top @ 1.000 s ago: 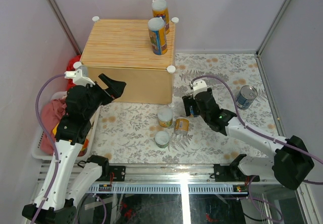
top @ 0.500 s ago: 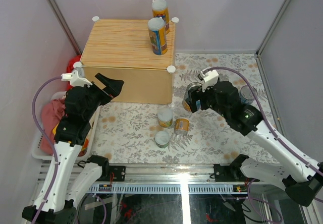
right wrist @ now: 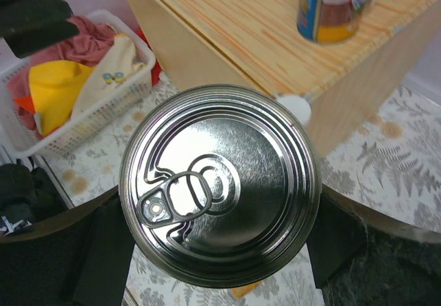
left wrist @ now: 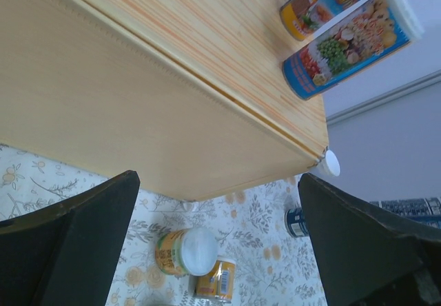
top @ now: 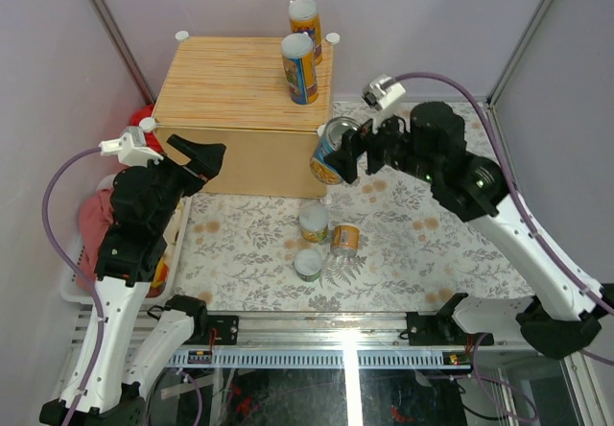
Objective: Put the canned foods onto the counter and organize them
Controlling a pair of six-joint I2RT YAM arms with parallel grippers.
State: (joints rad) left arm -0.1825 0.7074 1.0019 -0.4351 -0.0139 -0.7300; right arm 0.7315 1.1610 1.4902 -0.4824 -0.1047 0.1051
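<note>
Counter (top: 235,90) of light wood fills the far left corner of the worktop (top: 413,258), and two tall tins stand upright on its plank top. One (top: 299,68) is a little way in from the counter's right side, and the other (top: 306,23) is behind it, nearer the worktop's far edge. A blue-and-orange tin (top: 332,154) is off the worktop altogether, clamped at its sides between the right fingers (top: 351,144). It hangs in the air just beside the counter's near right corner. In the right wrist view its silvery pull-tab lid faces the camera, a dark finger shows at either side below it, and the white corner knob (right wrist: 295,109) peeks out just behind its rim. Three more tins sit close together on the floral cloth, midway along the worktop and toward its near edge: a green-and-yellow one (top: 314,223), an orange one (top: 345,239) just to its right, and a pale-lidded one (top: 308,264) nearest the edge. The left fingers (top: 197,154) are spread wide apart and hold nothing. They hang in the air by the counter's front face on the worktop's left side, above a white basket (top: 72,295) of clothes at the left edge. In the left wrist view both fingers frame the counter's front, with two of the three tins in sight between them.
</note>
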